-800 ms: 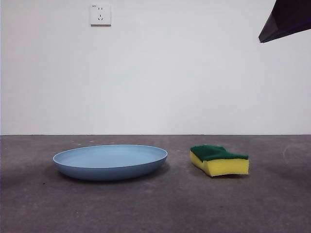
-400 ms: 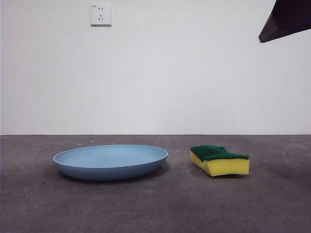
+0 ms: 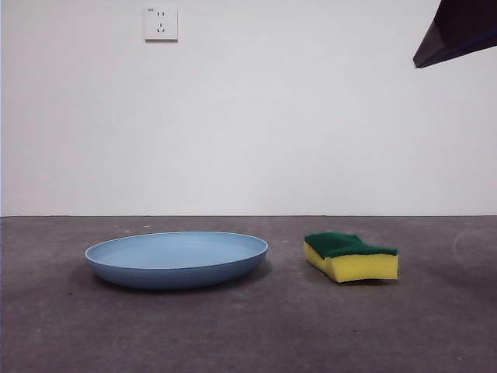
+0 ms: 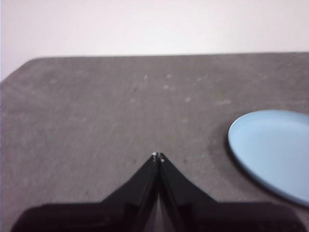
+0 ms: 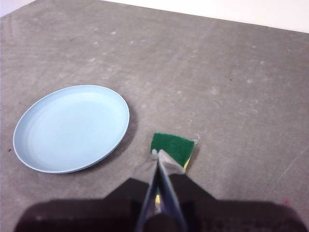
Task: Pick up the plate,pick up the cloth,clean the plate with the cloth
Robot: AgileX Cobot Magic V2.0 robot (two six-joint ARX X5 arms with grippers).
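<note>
Right gripper (image 5: 158,153) hung above the table (image 3: 248,326), jaws pressed together, holding nothing, tips over the near edge of the cloth (image 5: 173,149). Left gripper (image 4: 158,156) likewise closed and empty, over bare table off to the plate's side. Plate (image 3: 176,259) lay flat; cloth (image 3: 351,256) beside it, apart, green side up.

Plate (image 3: 176,259) left on table (image 3: 248,334) — sponge (image 3: 351,256) right, apart — socket (image 3: 161,23) on wall behind.
</note>
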